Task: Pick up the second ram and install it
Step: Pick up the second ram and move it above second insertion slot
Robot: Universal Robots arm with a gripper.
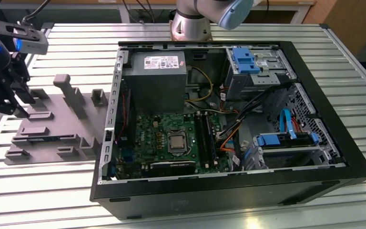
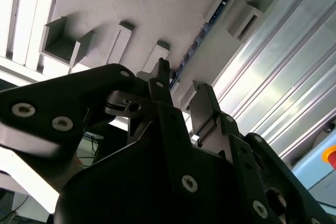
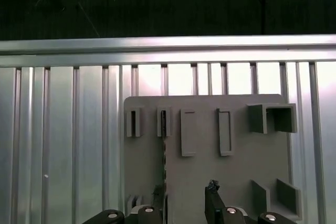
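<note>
Early days: the jaws are wide open, holding nothing. The second ram (image 2: 199,36) sits on edge in the grey holder (image 2: 173,3) just below their gap, so pickup and install are both left.

The exterior view looks down steeply from high and well back. It takes in the open computer case (image 1: 234,193) at mid-frame, the grey fixture plate (image 1: 49,119) at the exterior view's left, and the gripper (image 1: 15,106) at the left edge. The first wrist view faces straight down on that plate (image 3: 210,129) and the ribbed counter (image 3: 63,129) from close above. The second wrist view sits right behind the gripper (image 2: 181,82), looking slantwise along it at the same plate (image 2: 157,9).
</note>
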